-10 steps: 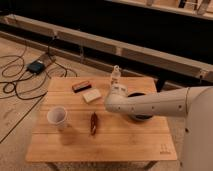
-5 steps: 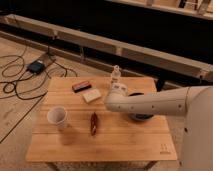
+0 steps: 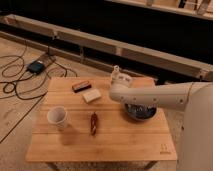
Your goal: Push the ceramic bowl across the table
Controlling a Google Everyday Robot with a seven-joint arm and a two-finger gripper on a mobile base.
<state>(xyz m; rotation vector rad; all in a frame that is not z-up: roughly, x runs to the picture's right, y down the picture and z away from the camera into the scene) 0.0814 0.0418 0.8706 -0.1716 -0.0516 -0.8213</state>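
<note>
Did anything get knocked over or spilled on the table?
No, nothing stands out. The paper cup stands upright. The ceramic bowl sits flat, partly hidden under the robot's arm. No spill shows on the table. The hand is near the table's far edge, behind the bowl.

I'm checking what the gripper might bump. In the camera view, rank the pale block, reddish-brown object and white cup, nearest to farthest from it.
From the gripper, over the table at its far edge:
1. Pale block, image-left of it, on the far half.
2. Reddish-brown object, mid-table, toward the near edge.
3. White cup, by the image-left edge.
</note>
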